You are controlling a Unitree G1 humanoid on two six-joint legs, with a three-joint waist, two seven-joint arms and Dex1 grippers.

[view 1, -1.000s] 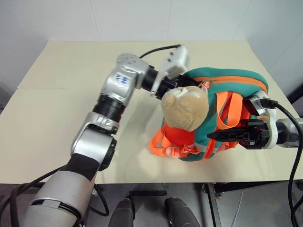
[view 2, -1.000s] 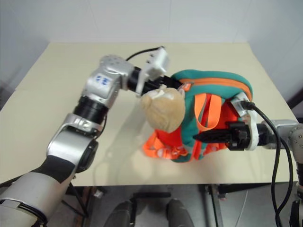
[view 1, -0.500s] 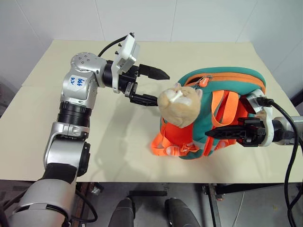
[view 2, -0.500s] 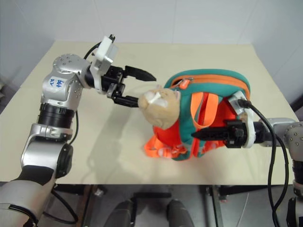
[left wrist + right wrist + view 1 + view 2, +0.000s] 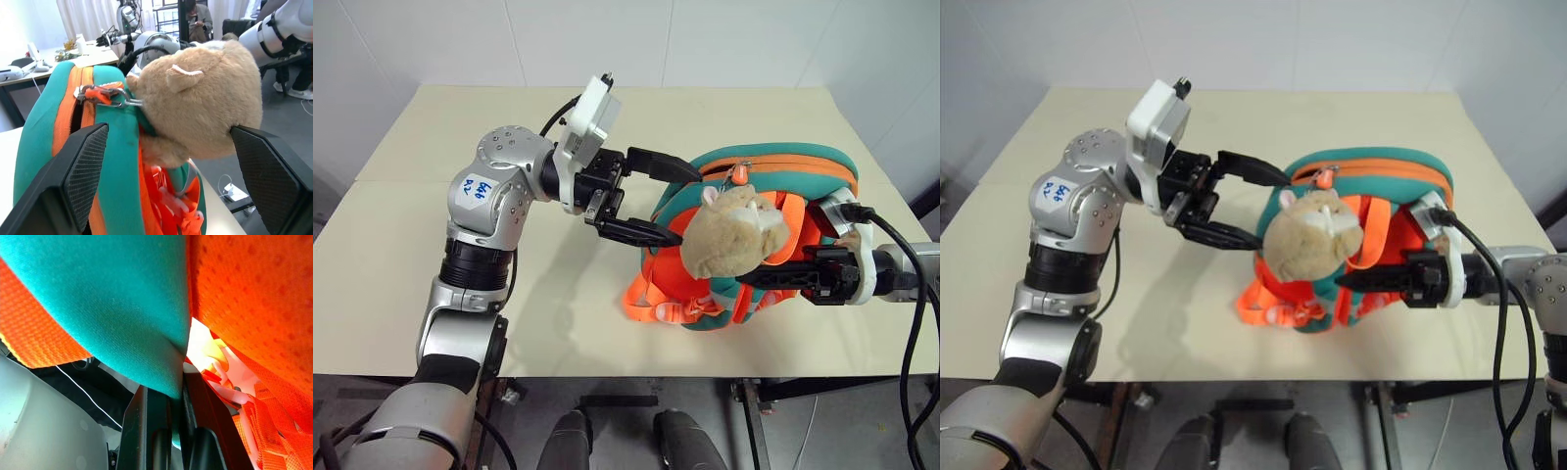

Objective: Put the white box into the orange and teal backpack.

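Between spread left fingers [image 5: 651,201]: backpack [image 5: 803,171] top.

Bench [image 5: 431,245] bare on robot's left and along far edge: free passage there. Backpack [image 5: 803,166] stands on right half of bench, near front edge. Left gripper [image 5: 651,201] just beside its left flank, fingers wide apart, one by the teal top, one lower by the orange body. Plush cat [image 5: 734,230] hangs over pack's front face, blocking approach from front; in left wrist view it sits betw the two fingers [image 5: 80,166]. Right gripper [image 5: 773,277] pinched on a teal strap [image 5: 146,323] at pack's right side, so that side is taken. Loose orange straps [image 5: 656,304] sprawl on bench at pack's front-left foot.
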